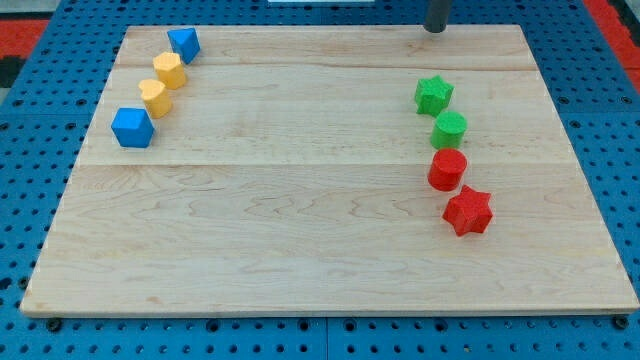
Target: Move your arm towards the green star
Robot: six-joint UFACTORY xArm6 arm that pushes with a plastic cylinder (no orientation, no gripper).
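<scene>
The green star [434,95] lies on the wooden board [300,200] at the view's right, upper part. My tip [435,29] is at the view's top edge of the board, beyond the green star with a clear gap between them. Just below the star sits a green cylinder [449,129], close to it.
A red cylinder [447,170] and a red star [468,211] continue the column below the green cylinder. At the view's upper left lie a blue block [184,43], a yellow cylinder [169,69], a yellow heart-like block [153,97] and a blue cube [132,127].
</scene>
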